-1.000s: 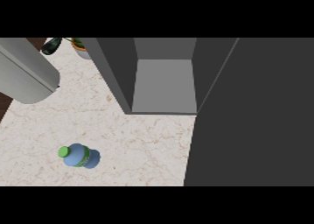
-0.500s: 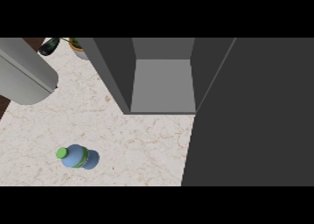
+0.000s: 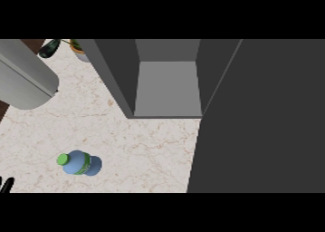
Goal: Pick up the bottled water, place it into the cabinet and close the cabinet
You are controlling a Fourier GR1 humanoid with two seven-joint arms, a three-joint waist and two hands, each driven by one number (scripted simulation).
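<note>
bottle: the bottled water (image 3: pixel 79 163) stands upright on the counter (image 3: pixel 145 145), green cap up, well short of the open cabinet (image 3: pixel 166 88).
my left hand (image 3: pixel 2 185): only fingertips show at the lower left corner, so can't tell if they're curled.
direction: bottle's up and to the right of that hand, and it's the nearer one; right hand isn't showing.

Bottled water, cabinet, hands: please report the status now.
Left hand: fingertips only at lower left edge, holding nothing. Right hand not in view. Bottled water on counter, untouched. Cabinet open, nothing seen inside; path between looks free.

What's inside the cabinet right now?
The open cabinet shows only a bare grey floor and walls; nothing is visible in it. Its door covers the right side. The bottled water stands on the counter.
</note>
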